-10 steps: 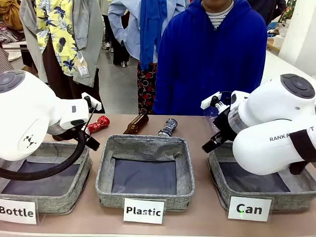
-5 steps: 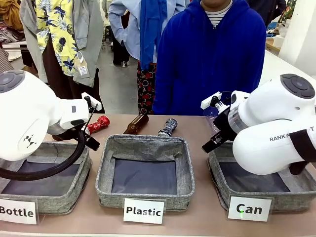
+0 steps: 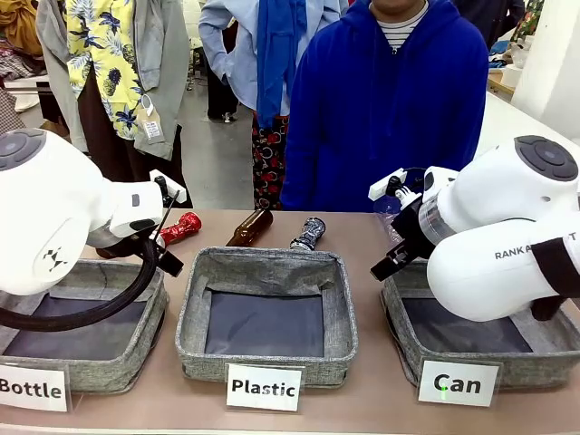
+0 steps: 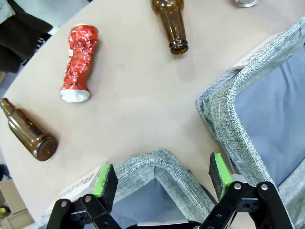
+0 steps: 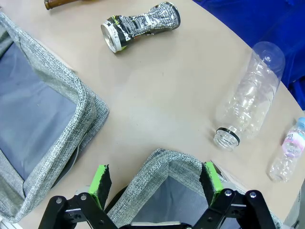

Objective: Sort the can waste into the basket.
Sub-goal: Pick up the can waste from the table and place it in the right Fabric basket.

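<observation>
Two crushed cans lie on the far side of the table. The red can [image 3: 181, 227] [image 4: 78, 62] lies at the left and the black can [image 3: 308, 234] [image 5: 140, 25] near the middle. The grey basket [image 3: 535, 367] with the "Can" card stands at the front right, with nothing in the part of its inside that shows. My left gripper [image 4: 162, 174] hangs open over a corner of the "Bottle" basket [image 4: 162, 160], well short of the red can. My right gripper [image 5: 155, 181] hangs open over a corner of the "Can" basket [image 5: 167, 167], some way from the black can. Neither holds anything.
The "Plastic" basket [image 3: 272, 263] [image 5: 57, 95] stands in the middle, the "Bottle" basket [image 3: 118, 362] at the left. Brown bottles [image 3: 249, 227] [image 4: 172, 24] [image 4: 28, 136] and clear plastic bottles [image 5: 248, 95] [image 5: 288, 150] lie along the far edge. A person in a blue hoodie [image 3: 390, 109] stands behind the table.
</observation>
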Motion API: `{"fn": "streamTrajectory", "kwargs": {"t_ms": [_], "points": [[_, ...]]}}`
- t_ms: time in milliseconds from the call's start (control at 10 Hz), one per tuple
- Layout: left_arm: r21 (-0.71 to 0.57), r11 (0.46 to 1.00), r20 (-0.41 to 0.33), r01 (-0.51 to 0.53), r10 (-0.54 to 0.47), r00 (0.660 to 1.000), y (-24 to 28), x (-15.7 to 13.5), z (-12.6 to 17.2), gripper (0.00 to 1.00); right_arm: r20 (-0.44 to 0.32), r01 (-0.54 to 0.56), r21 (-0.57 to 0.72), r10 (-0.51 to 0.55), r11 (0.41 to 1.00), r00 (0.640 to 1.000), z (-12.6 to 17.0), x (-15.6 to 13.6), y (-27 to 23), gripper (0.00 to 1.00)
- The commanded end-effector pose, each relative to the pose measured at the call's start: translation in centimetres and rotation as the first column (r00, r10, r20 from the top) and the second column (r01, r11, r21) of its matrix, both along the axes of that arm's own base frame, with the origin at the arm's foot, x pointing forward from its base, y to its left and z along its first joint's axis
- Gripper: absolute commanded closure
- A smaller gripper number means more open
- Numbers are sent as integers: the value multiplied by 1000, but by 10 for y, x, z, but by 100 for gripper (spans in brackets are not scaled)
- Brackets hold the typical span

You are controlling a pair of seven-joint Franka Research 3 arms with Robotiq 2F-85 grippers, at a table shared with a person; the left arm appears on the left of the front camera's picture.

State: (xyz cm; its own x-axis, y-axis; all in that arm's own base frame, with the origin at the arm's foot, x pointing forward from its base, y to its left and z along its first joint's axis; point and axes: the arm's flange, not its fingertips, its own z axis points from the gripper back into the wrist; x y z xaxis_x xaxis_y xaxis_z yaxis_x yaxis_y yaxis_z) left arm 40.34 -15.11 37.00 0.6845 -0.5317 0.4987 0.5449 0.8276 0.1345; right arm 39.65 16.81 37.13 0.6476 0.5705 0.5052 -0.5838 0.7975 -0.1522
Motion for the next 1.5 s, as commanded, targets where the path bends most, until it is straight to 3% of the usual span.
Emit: {"fn": "streamTrajectory", "kwargs": {"t_ms": [0,200,300,400,500,600,700,800,900,1000,1200,1300,1400], "points": [[0,1000,0,0,0,1000,0,0,0,0,0,0,0,0,1000,1000,0,0,0,0],[-71,997,-1,37,-37,999,-1,-14,39,0,-16,5,62,-4,998,1000,29,-6,-1,0],[-141,990,-47,28,-35,998,-3,-25,72,0,-32,66,118,-63,991,998,53,-11,-3,0],[-182,980,-114,-83,63,991,-3,-33,104,0,-86,173,165,-161,971,983,78,-16,-4,0],[-248,964,-117,-90,63,991,5,-50,135,0,-152,236,227,-205,945,967,105,-27,-8,0],[-331,944,-116,-8,-32,993,16,-68,157,0,-218,263,279,-206,924,954,124,-40,-15,0],[-417,906,-117,77,-137,984,31,-82,174,0,-300,234,375,-122,897,946,142,-51,-32,0],[-501,849,-111,165,-252,961,57,-88,184,0,-357,205,502,-14,840,934,158,-60,-58,0],[-602,767,-137,220,-371,918,95,-82,185,0,-385,224,631,49,743,922,165,-64,-97,0],[-707,686,-157,169,-385,909,134,-74,175,0,-389,277,722,41,634,920,164,-65,-137,0],[-852,524,-186,7,-314,931,211,-64,137,0,-383,348,828,-10,440,924,148,-75,-212,0],[-908,410,-203,-86,-251,946,244,-59,112,0,-394,388,856,-54,341,918,137,-79,-248,0],[-938,306,-219,-160,-171,961,268,-69,90,0,-405,420,864,-111,277,907,126,-83,-273,0]]}}
